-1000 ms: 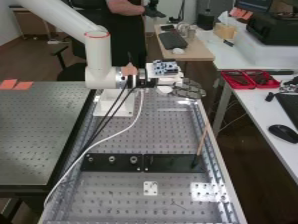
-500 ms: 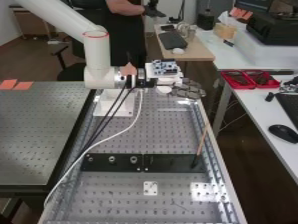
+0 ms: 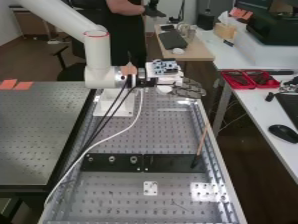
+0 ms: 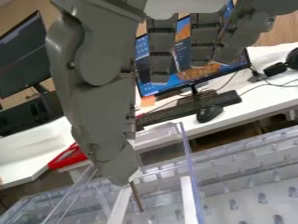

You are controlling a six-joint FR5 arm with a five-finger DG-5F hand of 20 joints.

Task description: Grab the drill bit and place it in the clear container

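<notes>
Room: a white side table (image 3: 233, 60) runs down the right of the high view, carrying red trays (image 4: 66, 156), a keyboard (image 4: 166, 114) and a black mouse (image 3: 284, 133); a lit monitor (image 4: 156, 89) stands behind the keyboard. Surface: the perforated metal table (image 3: 169, 135) extends from centre to lower edge of frame, with a dark table (image 3: 40, 135) at left. The white arm (image 3: 98, 55) enters from the upper left; a white cable (image 3: 140, 111) loops down towards the lower left. A black plate (image 3: 174, 163) lies across lower centre, and a brown stick (image 3: 203, 137) with a dark end slants at its right. In the wrist view the clear container (image 4: 189, 160) has its transparent walls beneath the hand (image 3: 189, 89), which is right of upper centre in the high view. Hand state: thumb and a neighbouring finger appear to pinch a thin rod, judged to be the drill bit (image 4: 136, 196); other fingers hang fairly straight. The bit points down from the fingertips, apparently over the container. Step in hand, judged: placing, grasp done, release not yet made. Next: confirm the tip is inside the walls, lower, open the pinch. Risk: bit catching a wall or tipping on release.
</notes>
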